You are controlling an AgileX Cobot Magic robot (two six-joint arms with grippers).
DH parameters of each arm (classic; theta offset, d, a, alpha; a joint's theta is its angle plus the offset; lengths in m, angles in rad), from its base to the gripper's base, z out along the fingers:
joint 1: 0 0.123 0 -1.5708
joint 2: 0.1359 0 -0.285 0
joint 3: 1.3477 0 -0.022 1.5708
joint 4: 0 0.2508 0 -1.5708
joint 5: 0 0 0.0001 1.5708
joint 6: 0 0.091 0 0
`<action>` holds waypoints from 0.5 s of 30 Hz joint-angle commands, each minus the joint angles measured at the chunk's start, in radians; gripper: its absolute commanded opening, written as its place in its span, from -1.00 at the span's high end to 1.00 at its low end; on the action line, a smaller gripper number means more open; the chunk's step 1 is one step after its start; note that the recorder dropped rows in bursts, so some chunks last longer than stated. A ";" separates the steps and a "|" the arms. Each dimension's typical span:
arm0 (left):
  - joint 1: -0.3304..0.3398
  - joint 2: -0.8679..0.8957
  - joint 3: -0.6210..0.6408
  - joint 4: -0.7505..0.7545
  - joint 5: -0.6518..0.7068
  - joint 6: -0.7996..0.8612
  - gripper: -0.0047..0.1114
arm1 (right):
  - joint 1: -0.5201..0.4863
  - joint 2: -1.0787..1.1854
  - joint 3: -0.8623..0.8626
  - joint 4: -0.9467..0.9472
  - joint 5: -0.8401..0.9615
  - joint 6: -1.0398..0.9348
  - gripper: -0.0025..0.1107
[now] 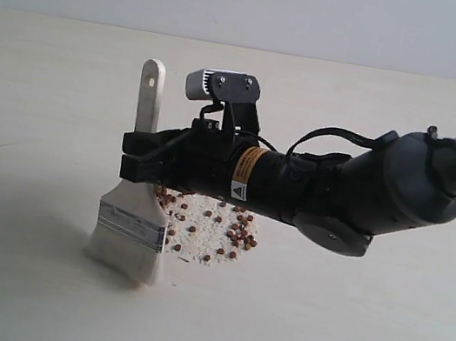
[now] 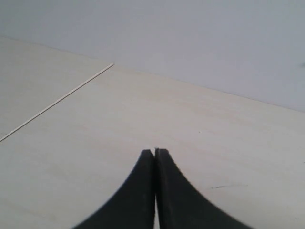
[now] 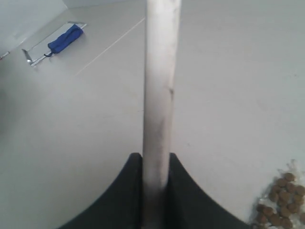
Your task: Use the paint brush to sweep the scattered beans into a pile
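Pinching paint brush (image 1: 131, 226) handle: right hand (image 1: 135, 157) | bristles touch table (image 1: 15, 274) beside beans (image 1: 230, 231); room around | left hand (image 2: 155, 152) pressed together

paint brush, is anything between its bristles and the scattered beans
Nothing visible does. The wide wooden-handled paint brush with cream bristles, clamped in the right gripper, stands right beside the small reddish-brown beans and pale crumbs on the pale table.
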 commanded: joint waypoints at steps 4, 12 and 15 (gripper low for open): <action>-0.004 -0.006 0.003 0.001 -0.005 0.001 0.92 | -0.069 0.000 0.001 0.077 0.011 -0.021 0.96; -0.004 -0.006 0.003 0.001 -0.005 0.001 0.92 | -0.099 0.000 0.001 0.241 0.033 -0.176 0.96; -0.004 -0.006 0.003 0.001 -0.005 0.001 0.92 | -0.099 -0.002 0.001 0.257 0.017 -0.175 0.96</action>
